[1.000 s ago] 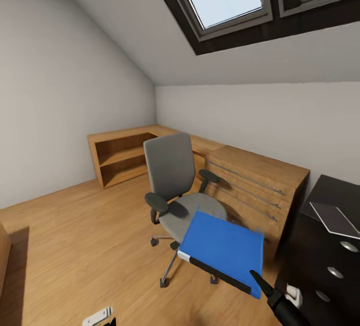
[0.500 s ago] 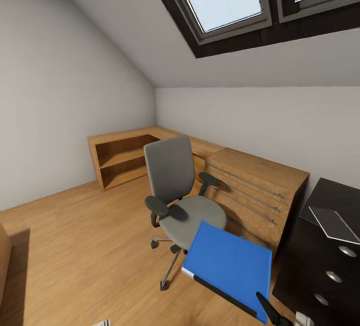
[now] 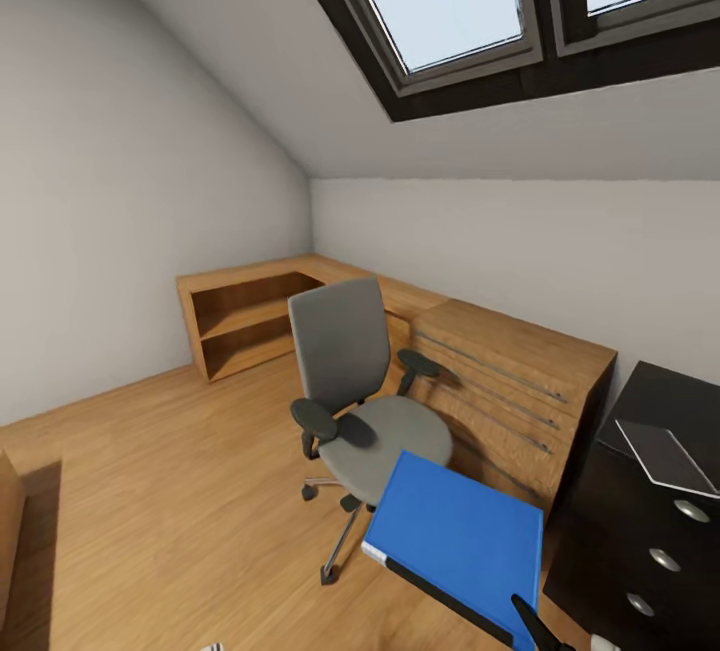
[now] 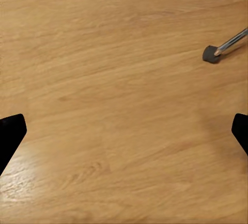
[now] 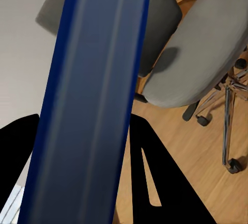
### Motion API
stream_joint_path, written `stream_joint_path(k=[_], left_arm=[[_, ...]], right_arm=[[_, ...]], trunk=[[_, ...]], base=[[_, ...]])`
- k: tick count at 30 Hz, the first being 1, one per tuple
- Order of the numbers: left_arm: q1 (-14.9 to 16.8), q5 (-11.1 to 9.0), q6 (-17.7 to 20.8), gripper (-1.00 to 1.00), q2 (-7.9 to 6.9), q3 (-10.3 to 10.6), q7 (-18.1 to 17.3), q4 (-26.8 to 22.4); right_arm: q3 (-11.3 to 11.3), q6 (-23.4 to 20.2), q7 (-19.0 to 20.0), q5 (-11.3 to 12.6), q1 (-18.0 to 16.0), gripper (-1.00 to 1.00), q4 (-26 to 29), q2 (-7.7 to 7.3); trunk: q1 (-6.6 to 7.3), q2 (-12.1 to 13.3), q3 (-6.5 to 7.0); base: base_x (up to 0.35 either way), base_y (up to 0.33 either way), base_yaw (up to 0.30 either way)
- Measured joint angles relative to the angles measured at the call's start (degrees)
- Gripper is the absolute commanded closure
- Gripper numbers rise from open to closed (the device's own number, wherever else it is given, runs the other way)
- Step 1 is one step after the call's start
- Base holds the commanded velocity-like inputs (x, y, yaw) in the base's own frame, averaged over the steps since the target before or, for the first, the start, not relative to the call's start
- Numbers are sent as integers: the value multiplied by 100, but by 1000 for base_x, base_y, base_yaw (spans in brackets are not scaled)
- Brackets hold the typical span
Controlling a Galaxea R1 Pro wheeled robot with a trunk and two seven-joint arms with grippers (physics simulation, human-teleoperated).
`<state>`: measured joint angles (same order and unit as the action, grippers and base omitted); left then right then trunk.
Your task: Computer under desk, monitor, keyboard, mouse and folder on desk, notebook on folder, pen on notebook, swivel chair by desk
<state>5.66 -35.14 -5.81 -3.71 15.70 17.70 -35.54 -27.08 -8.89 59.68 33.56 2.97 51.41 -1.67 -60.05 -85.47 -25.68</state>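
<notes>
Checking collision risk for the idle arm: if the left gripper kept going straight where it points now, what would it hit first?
Most likely the bare wood floor. The jaws stand wide apart, and the chair castor sits off to one side.

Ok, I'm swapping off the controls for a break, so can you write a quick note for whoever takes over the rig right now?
Right gripper: jaws shut on the blue folder, held in the air in front of the swivel chair.
Left gripper: jaws open, empty, over bare wood floor.
Desk: its black corner and drawer unit stand at the right, with a flat grey item on top that I can't identify.
Done: folder is off the chair seat.
Left: set the folder on the desk, stack notebook and pen, move the chair beside the desk, check the rest.
</notes>
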Motion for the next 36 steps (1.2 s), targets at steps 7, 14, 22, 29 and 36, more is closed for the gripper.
stream_joint_path(k=[7, 14, 22, 29, 36], left_arm=[[0, -19, -1, -100, 1, -1, 0, 55], [0, -6, -3, -100, 0, -2, 1, 151], [0, -4, -2, -100, 15, 0, -3, 164], [0, -3, 6, -100, 53, 6, -7, 169], [0, -10, 16, -100, 90, 7, -8, 175]], right_arm=[[0, 303, 17, 2, 0, 100, -5, 0], [-4, 311, 353, 15, 0, 100, -3, 4], [-9, 296, 452, 22, 0, 100, -3, 3], [-1, 322, 448, 18, 0, 100, -3, 17], [1, 308, 459, 0, 0, 100, -8, 5]], trunk=[[154, 281, 126], [308, 562, 251], [483, 883, 395], [637, 1164, 521], [791, 1444, 647]], base=[[0, 0, 0], [0, 0, 0], [0, 0, 0], [0, 0, 0], [0, 0, 0]])
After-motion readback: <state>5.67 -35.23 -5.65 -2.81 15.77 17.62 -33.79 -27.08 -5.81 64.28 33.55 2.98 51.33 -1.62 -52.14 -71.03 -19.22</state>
